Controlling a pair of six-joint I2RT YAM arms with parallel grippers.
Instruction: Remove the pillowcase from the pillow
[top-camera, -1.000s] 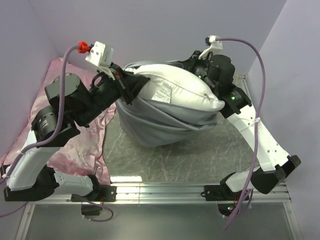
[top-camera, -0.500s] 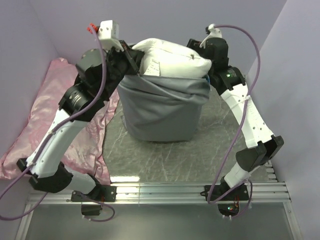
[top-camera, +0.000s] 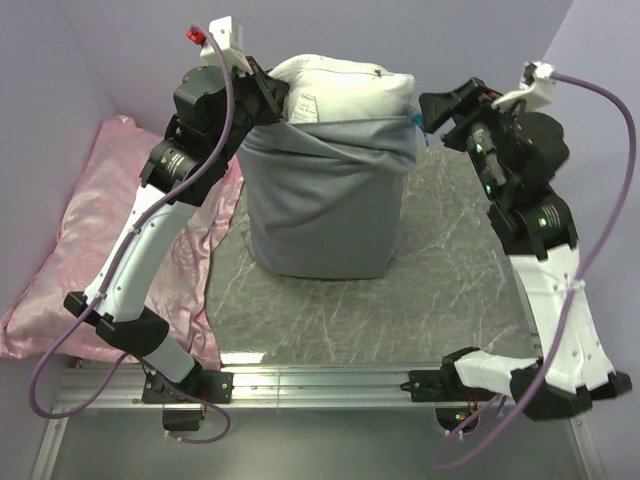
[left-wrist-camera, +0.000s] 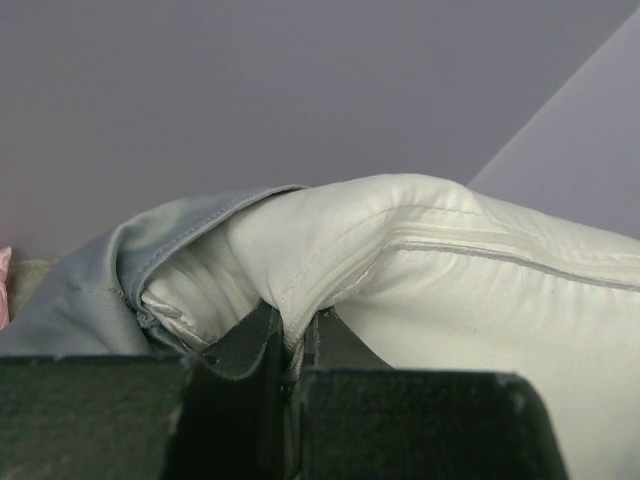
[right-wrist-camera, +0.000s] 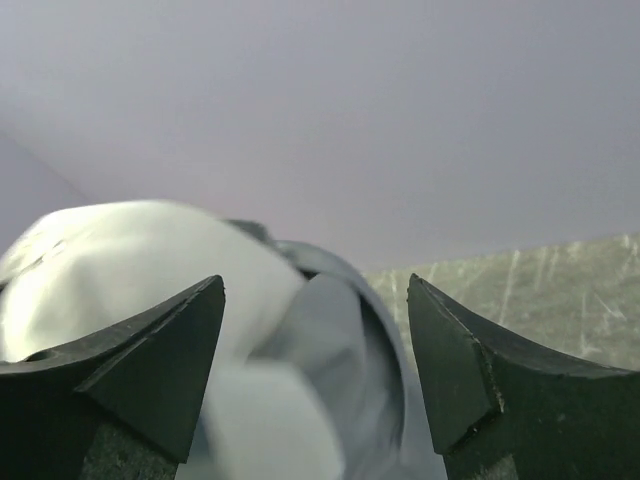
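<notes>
Pillowcase (top-camera: 320, 215), smooth grey-blue fabric sleeve w/ slight sheen, stands as an upright sack on the grey marbled table (top-camera: 450, 260). Its mouth is bunched in a rolled cuff around the plump white piped-edge pillow (top-camera: 345, 85), whose top sticks out above it. Change vs. a second ago: the bundle was slung sideways btw. both arms and is now stood on end. The right gripper (top-camera: 432, 118) has let go and backed off to the right, jaws wide apart w/ nothing held; the right wrist view shows fabric beyond the tips, apparently untouched. The left gripper (left-wrist-camera: 295, 335) stays pinched tight on the pillow's seamed upper-left corner. Judgement: removal is only begun, most of the pillow still sheathed; the freed right gripper is prob. free to take the cuff & draw it down while the left anchors the pillow. Pink rose-patterned satin pillow (top-camera: 90, 250) lies at left, uninvolved.
</notes>
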